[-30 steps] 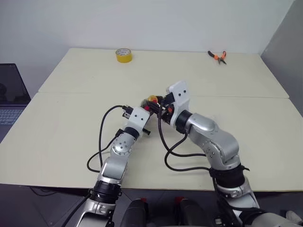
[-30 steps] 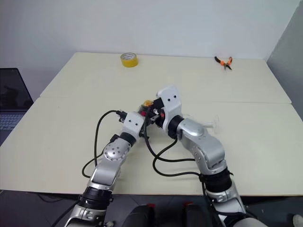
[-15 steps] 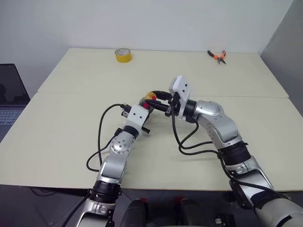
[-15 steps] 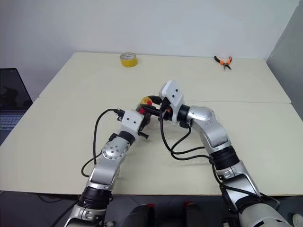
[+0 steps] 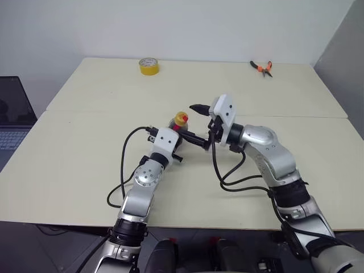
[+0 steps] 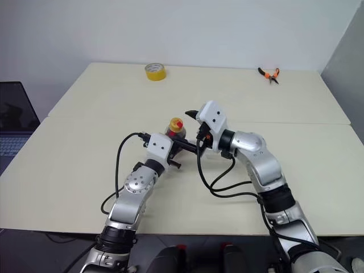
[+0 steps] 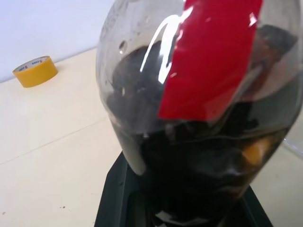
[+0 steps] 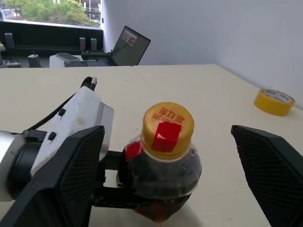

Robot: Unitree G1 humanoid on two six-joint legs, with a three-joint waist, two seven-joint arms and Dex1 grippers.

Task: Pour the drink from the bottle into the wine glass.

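Near the middle of the cream table (image 5: 74,165), the bottle (image 5: 180,121) stood upright with its yellow cap (image 8: 167,124) still on, its lower body gripped by the left gripper (image 5: 177,136), whose black fingers were clamped on it. From the head cameras little more than the cap and a bit of red label showed; the body was hidden behind the left wrist housing and the right gripper's fingers. The left wrist camera sat so close that the bottle was cut off at the top and bottom: it showed the red label strip (image 7: 210,56), the clear shoulder and the drink (image 7: 189,165) as a nearly black mass low in the bottle, its level hard to read. The right gripper (image 5: 197,124) hung just right of the bottle with its jaws spread wide, one finger above and beyond the cap, the other lower and nearer, neither touching it. Its own wrist camera looked down on the cap, with a small red square on top, framed between the two parted black fingers (image 8: 61,179), and caught the left gripper's white housing beside the bottle. Far left on the table lay a yellow tape roll (image 5: 148,66); far right lay orange-handled pliers (image 5: 262,68). A laptop (image 5: 12,114) sat off the table's left edge, partly cut off.
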